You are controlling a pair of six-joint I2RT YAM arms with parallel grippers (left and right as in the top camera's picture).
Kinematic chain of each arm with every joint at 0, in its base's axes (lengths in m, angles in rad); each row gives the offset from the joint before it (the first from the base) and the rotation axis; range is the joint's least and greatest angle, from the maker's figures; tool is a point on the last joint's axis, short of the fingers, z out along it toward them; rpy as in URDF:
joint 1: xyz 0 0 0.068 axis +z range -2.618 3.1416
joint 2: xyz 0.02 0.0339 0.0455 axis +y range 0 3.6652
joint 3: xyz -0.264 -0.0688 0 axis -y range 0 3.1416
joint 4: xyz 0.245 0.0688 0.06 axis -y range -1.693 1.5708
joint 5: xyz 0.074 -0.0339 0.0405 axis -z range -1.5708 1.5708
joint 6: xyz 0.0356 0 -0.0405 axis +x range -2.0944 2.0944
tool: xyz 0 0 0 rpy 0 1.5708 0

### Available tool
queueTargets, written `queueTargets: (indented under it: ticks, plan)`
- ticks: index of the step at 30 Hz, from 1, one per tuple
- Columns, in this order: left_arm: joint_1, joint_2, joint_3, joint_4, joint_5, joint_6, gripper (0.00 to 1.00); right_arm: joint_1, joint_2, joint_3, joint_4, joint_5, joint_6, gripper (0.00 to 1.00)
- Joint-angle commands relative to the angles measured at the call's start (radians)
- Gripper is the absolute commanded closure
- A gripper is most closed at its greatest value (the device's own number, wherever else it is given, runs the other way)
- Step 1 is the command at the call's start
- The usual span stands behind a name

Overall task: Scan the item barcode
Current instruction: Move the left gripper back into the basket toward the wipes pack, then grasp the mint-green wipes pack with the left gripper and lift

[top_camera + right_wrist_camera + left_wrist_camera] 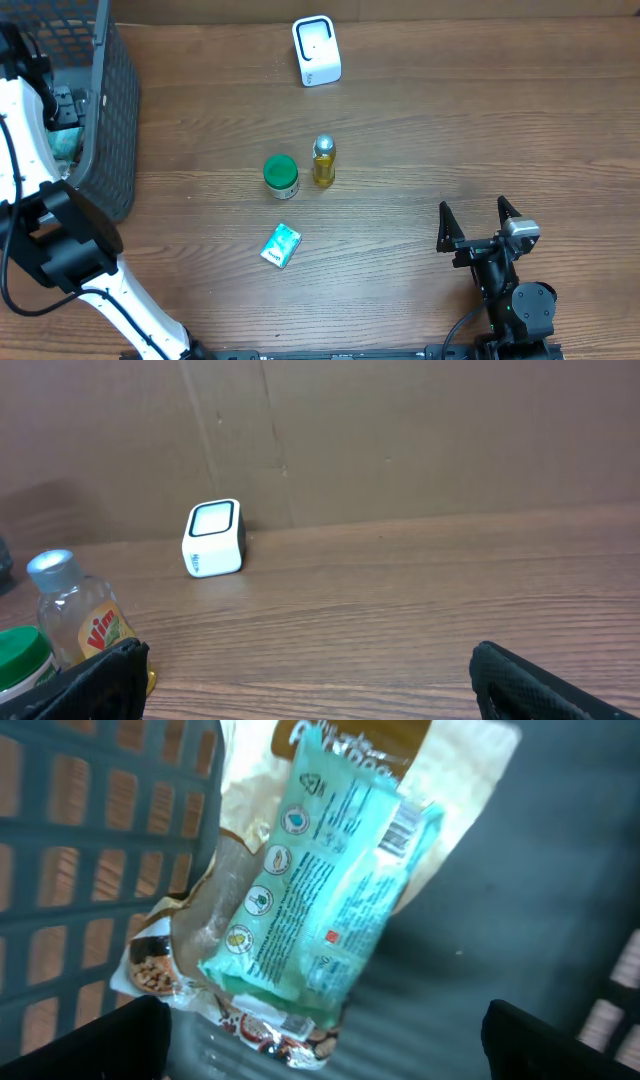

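Teal packet (pixel 320 900) lies in the basket (pixel 90 870), under your left gripper (pixel 325 1040) — jaws wide, empty; right gripper (pixel 480 222) wide too. Likely light, soft, slick film — pinch across its middle, barcode (pixel 400 825) end clear.

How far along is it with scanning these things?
Done: perhaps the jar, bottle and small pack out on the table, though nothing shows they were scanned. In hand: nothing yet; the left hand hangs open over a teal packet in the basket, and the right hand rests open. Left: grab that packet and show its barcode to the scanner.
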Motion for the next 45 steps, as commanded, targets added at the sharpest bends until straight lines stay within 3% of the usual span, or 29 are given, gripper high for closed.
queueTargets:
  ticks: [1,8,18,45]
  plan:
    - [0.028,0.037,0.001,0.009,0.034,0.043,0.01,0.007,-0.007,-0.011,0.006,0.005,-0.005,0.00]
    - [0.051,0.102,0.001,0.019,0.102,0.109,0.00,0.007,-0.007,-0.011,0.006,0.005,-0.005,0.00]
    - [0.051,0.138,0.001,0.102,0.095,0.134,0.00,0.007,-0.007,-0.011,0.006,0.005,-0.005,0.00]
    - [0.039,0.159,-0.030,0.140,0.039,0.153,0.00,0.007,-0.007,-0.011,0.006,0.005,-0.005,0.00]
